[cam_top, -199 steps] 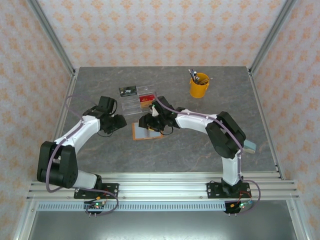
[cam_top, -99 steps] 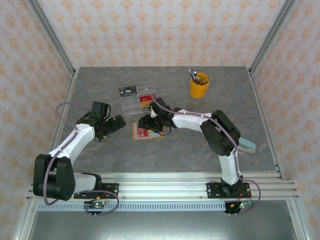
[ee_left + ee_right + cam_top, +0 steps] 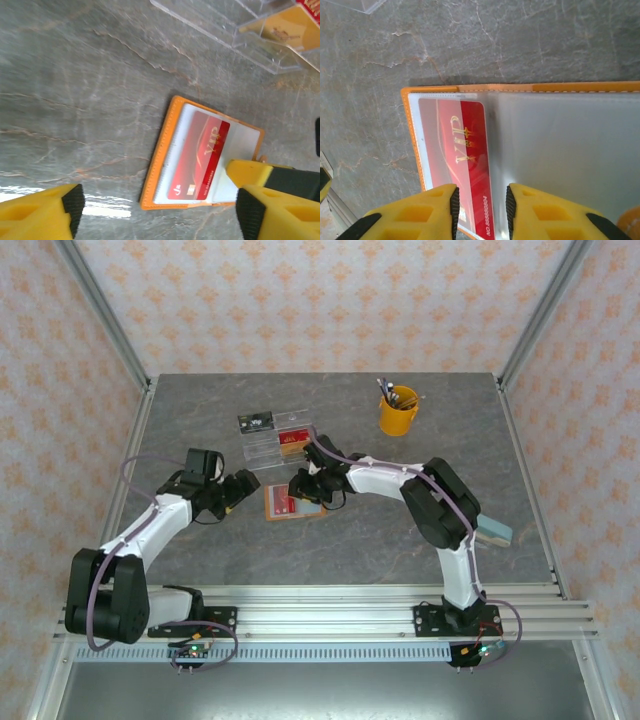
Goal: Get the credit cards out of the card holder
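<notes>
**Top view.** Illumination is bright, even and diffuse, arriving from overhead. Shadows beneath the arms on the table (image 3: pixel 400 540) are short and soft-edged. Detail is sharp across the frame.

**Left wrist view.** A white glare band lies on the table at lower left. The left fingers (image 3: pixel 35 215) at the bottom edge are soft and out of focus. The holder (image 3: pixel 160 155) and card (image 3: pixel 200 155) are moderately sharp. The tray (image 3: pixel 240 30) carries bright edge reflections.

**Right wrist view.** A milky sheen covers the holder's clear pocket, lowering contrast. A narrow dark shadow runs along the holder's upper edge. The right fingers (image 3: pixel 420 212) are slightly blurred. The card lettering is legible.
</notes>
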Tool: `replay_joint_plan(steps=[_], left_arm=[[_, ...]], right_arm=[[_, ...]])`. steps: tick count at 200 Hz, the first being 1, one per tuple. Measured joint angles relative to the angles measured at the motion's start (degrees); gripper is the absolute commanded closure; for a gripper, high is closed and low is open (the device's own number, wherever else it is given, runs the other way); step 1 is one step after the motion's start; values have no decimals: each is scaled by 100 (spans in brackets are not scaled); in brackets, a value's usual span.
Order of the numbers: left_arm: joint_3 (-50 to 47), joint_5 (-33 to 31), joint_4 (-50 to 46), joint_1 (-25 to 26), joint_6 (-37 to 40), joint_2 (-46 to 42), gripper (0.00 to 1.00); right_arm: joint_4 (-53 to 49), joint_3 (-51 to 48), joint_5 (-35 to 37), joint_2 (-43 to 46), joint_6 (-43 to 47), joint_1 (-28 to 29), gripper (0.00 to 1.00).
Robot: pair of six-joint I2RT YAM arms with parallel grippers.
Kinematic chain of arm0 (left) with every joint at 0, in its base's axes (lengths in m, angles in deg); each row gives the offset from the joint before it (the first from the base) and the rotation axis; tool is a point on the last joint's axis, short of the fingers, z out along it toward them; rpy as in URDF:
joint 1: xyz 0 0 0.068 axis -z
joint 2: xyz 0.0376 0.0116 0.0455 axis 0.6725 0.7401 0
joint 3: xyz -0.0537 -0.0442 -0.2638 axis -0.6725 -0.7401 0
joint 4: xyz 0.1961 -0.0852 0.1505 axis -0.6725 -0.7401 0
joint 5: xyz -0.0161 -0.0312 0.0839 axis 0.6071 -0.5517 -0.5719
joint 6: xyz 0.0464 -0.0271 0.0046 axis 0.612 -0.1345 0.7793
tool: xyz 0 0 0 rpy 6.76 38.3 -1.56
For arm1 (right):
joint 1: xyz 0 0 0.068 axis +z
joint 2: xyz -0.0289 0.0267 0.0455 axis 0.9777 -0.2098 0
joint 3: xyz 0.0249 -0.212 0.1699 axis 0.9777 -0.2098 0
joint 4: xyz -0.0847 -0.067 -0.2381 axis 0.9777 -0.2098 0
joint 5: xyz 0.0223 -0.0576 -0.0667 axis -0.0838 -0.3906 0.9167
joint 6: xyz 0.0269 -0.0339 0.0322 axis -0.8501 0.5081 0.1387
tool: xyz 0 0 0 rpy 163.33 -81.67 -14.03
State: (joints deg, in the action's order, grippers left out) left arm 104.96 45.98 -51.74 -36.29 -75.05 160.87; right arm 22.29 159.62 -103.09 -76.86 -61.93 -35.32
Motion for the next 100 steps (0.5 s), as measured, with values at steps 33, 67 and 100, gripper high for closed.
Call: replay_joint_plan(steps=[33, 67, 100], left_arm=[[0, 260, 409, 321, -247, 372, 39], [2, 481, 710, 501, -428, 826, 57], [39, 568, 841, 612, -442, 1141, 67]], right_arm=[[-2, 31, -68, -105, 2, -2, 72], [2, 70, -151, -125, 4, 0, 73], [13, 76, -243, -164, 4, 0, 75]])
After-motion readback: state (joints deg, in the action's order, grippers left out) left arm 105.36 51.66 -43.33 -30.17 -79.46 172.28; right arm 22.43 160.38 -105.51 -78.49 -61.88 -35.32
